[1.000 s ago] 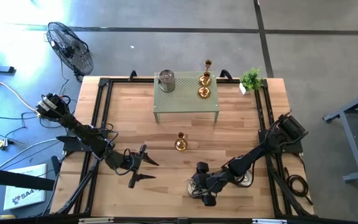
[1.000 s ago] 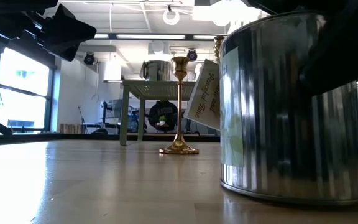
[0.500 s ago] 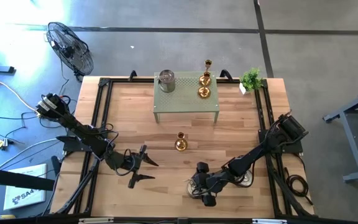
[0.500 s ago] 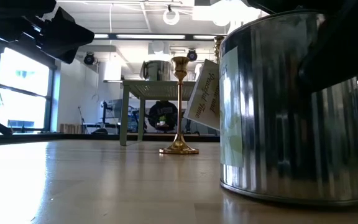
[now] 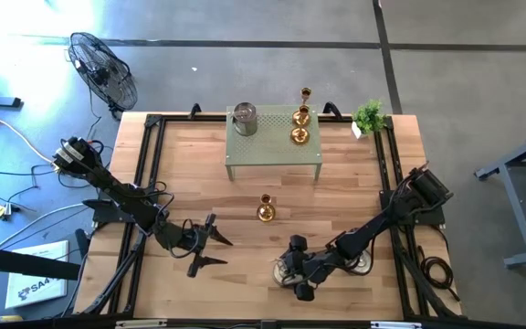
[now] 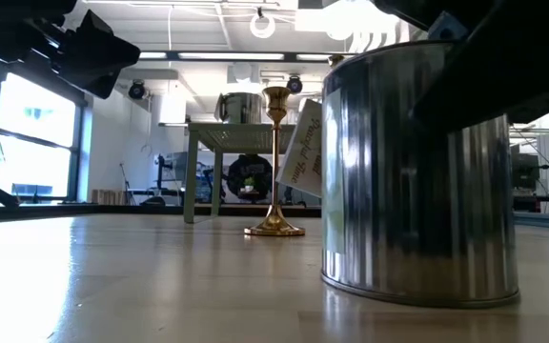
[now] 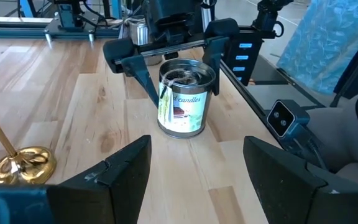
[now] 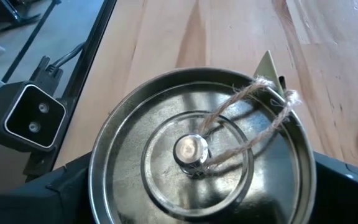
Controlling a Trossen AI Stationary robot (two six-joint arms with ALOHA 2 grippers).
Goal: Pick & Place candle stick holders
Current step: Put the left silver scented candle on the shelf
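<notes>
A silver candle tin [image 7: 182, 99] with a lid, twine and a paper label stands on its base near the table's front edge. My right gripper [image 5: 292, 265] is open around it. One gold candle stick holder [image 5: 265, 210] stands on its round base mid-table. Two gold holders [image 5: 299, 135] and a second silver tin [image 5: 245, 117] stand on the green stand [image 5: 272, 151]. My left gripper [image 5: 215, 249] hovers open, left of the tin, and touches nothing. My right gripper has the tin between its two open fingers [image 7: 137, 70], which lie on opposite sides of the tin's wall [image 7: 164, 79] just under the lid's rim. The fingers slant down from the table's right. The tin stands upright with its base [image 6: 417, 291] on the table.
A small green potted plant [image 5: 369, 116] sits at the far right corner. A black frame [image 5: 153, 164] runs along the table's edges. A fan [image 5: 103, 68] stands on the floor beyond the far left corner. Bare wood lies between the stand and the grippers.
The tin in my right gripper has slid a little along the table. In the low view it now shows smaller and farther left, its label turned slightly, its base still on the wood. My left gripper has kept still.
</notes>
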